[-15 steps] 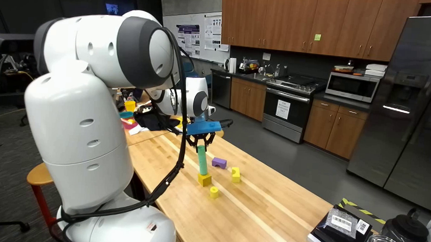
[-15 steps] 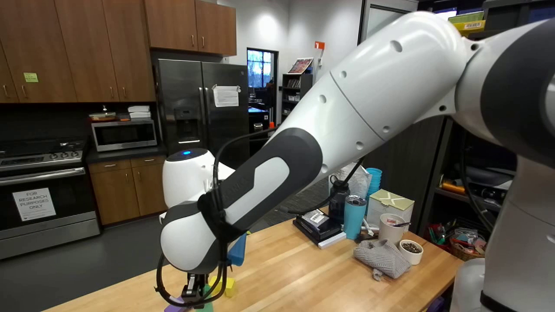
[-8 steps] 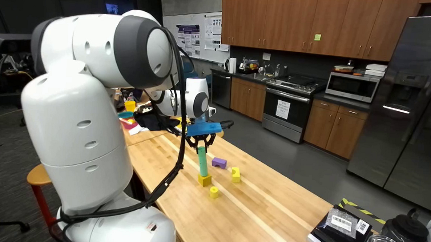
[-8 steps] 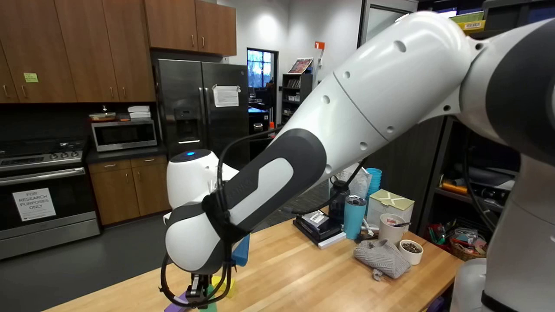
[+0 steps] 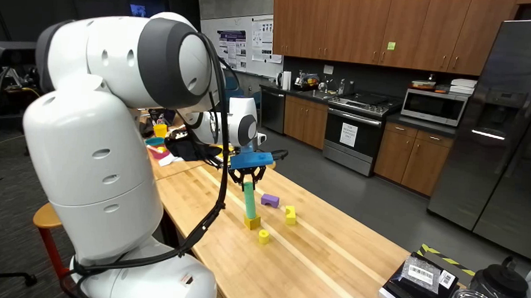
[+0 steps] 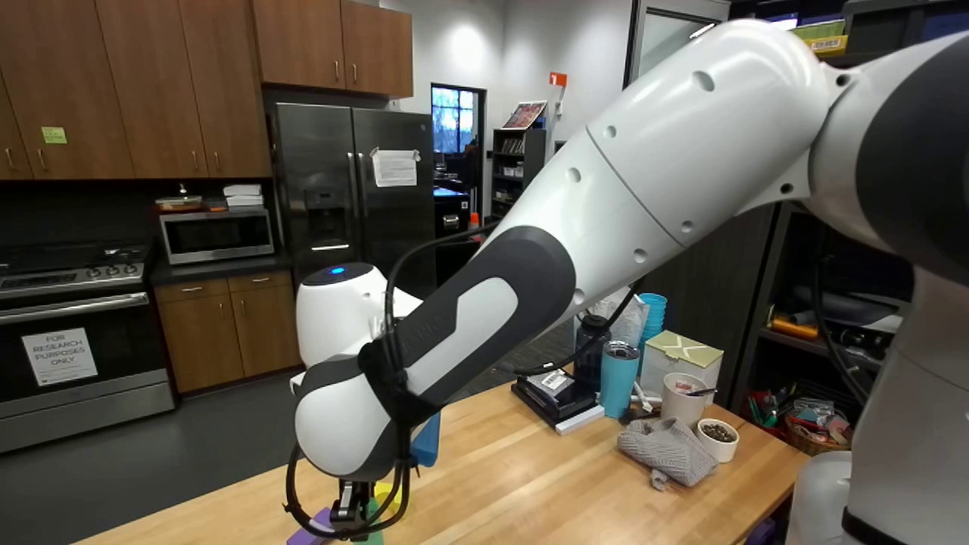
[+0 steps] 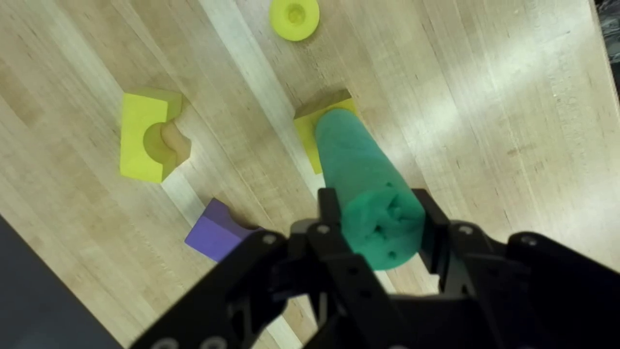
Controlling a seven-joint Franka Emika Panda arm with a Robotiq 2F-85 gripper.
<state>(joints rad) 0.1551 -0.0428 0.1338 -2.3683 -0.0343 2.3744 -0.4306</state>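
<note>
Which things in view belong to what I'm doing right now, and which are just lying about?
Belonging to the job:
green cylinder, held in the gripper
yellow block, below the cylinder's lower end, contact unclear

Apparently just lying about:
purple notched block
yellow notched block
small yellow round piece
gray cloth
blue tumbler

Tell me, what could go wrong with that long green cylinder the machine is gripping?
The matte green cylinder, pinched near its top by the black two-fingered tool, stands on or just above a yellow cube-shaped block; its centring is hard to tell, so it might topple if released. Also, a purple notched block lies close, partly hidden behind the tool in the wrist view; a sideways move could perhaps knock it.
</note>
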